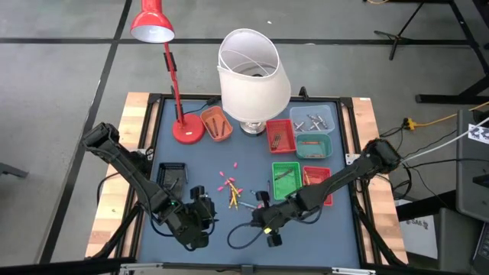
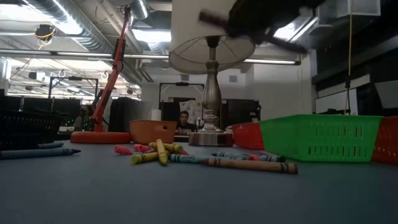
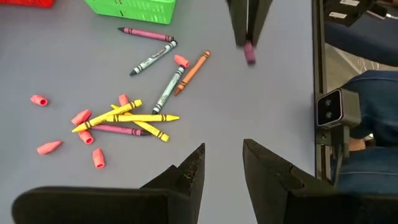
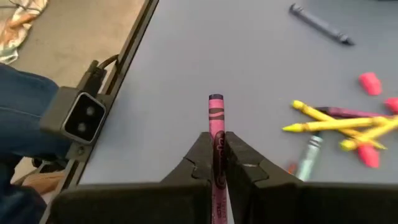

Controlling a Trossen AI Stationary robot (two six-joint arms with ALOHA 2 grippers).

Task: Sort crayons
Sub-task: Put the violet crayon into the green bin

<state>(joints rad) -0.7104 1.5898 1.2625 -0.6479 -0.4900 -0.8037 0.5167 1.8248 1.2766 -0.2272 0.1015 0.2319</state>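
Right gripper (image 4: 216, 155) had its jaws pinched on a pink crayon (image 4: 215, 121), lengthwise between them; green tray (image 1: 286, 177) lay about 1 o'clock, probably nearest. Left gripper (image 3: 221, 171) idle, jaws apart, empty.

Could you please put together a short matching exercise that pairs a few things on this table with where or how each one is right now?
Things:
1. pink crayon
2. yellow crayons
3. left gripper
4. green tray

States:
A. lying crossed in a loose pile on the mat
B. open, holding nothing
C. clamped between the right gripper's fingers
D. standing between the red trays, near the right arm

Pairs: 1-C, 2-A, 3-B, 4-D
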